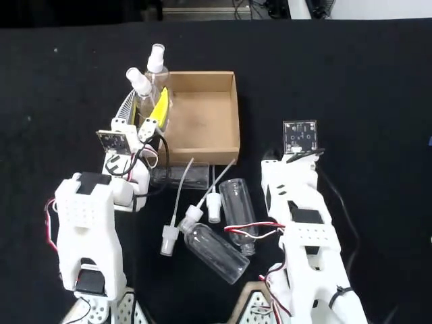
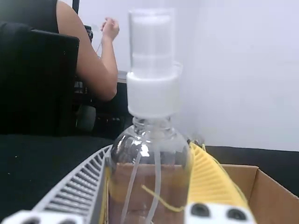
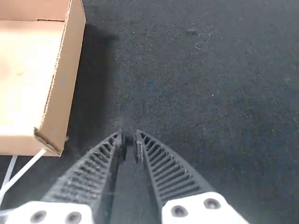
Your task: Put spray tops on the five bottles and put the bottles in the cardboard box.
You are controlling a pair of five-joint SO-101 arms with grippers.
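Closest to the left wrist camera, a clear bottle [image 2: 149, 163] stands upright with a white spray top [image 2: 152, 88] fitted on its neck; the left gripper [image 2: 152, 186] is clamped on the bottle's body, with a grey finger on one side and a yellow finger on the other. Seen from above, the left gripper [image 1: 145, 101] holds the bottle [image 1: 143, 91] just inside the left wall of the cardboard box [image 1: 226, 121]; the rest of the box's open inside lies just beside the bottle, toward the right arm's side. The bottle's long axis is vertical, so the coming move is probably a release that leaves it standing in the box. A second capped bottle [image 1: 156, 67] stands just behind the held one, near the box's far corner. Nearer the arms, uncapped bottles [image 1: 237, 202] and loose spray tops [image 1: 169, 239] lie on the black table [image 1: 364, 81]. The right gripper [image 3: 129, 140] hangs over the table near the box's front corner, fingers drawn together and holding nothing; the left arm is the nearer to the box's opening.
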